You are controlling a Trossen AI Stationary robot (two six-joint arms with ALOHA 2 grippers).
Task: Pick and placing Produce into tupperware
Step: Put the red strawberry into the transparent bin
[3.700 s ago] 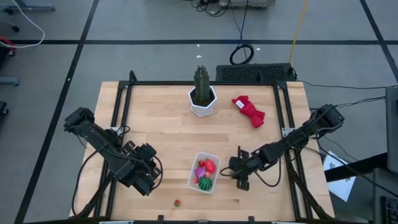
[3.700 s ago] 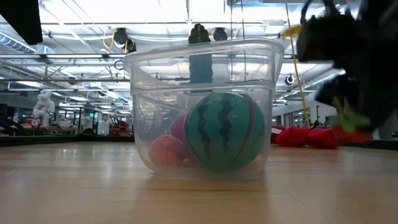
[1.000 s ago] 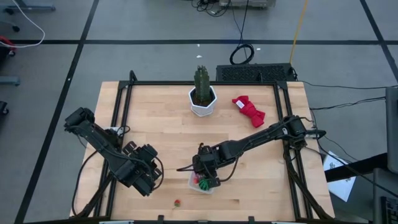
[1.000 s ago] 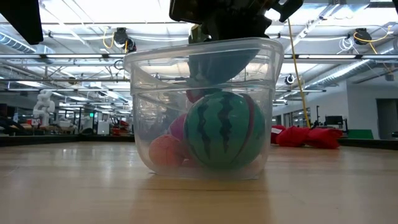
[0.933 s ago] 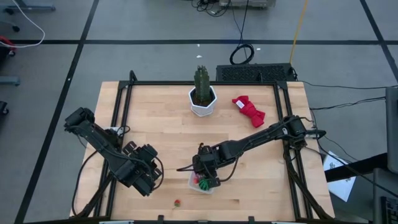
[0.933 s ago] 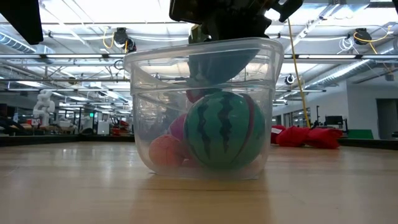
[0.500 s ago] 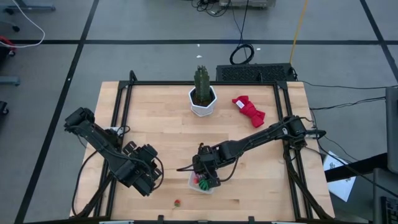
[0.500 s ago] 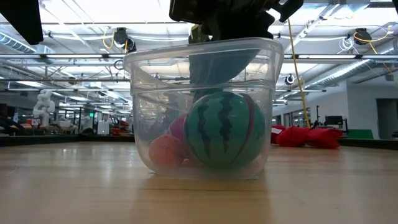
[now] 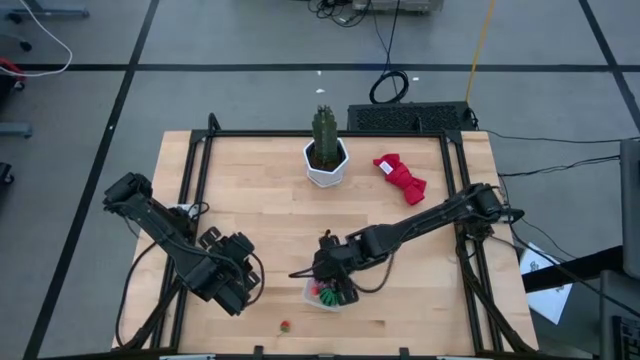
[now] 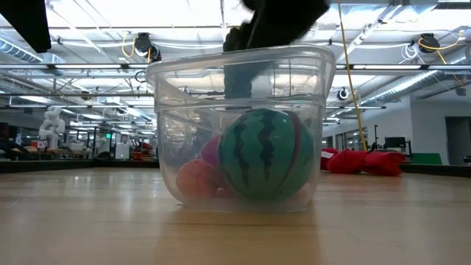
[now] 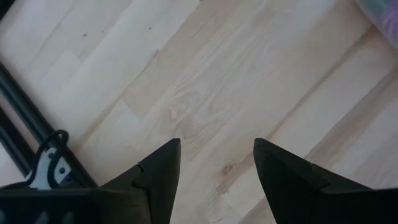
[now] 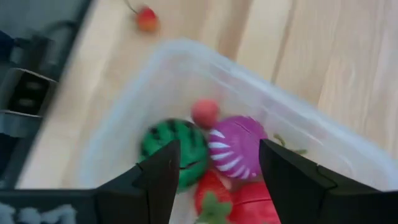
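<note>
The clear tupperware (image 9: 311, 294) stands on the table near its near edge. In it lie the green striped ball (image 12: 172, 145), the purple piece (image 12: 237, 149), a small red ball (image 12: 204, 112) and a larger red piece (image 12: 231, 200). The ball (image 10: 265, 154) also shows through the wall in the low view. My right gripper (image 12: 217, 186) hangs open over the container's mouth (image 9: 333, 283) and holds nothing. A tiny red bit (image 9: 285, 325) lies on the table near the near edge. My left gripper (image 11: 217, 168) waits open over bare wood, left of the container (image 9: 243, 285).
A tall green cactus in a white hexagonal pot (image 9: 326, 155) stands near the far edge, with a red cloth bundle (image 9: 400, 178) to its right. Black frame rails (image 9: 200, 190) run along the table's sides. Bare wood lies between the container and the pot.
My right gripper has risen out of the tupperware's mouth, and in the low view it now sits higher and blurred above the rim. In the high view it has shifted to the left. The produce in the container has stayed put.
</note>
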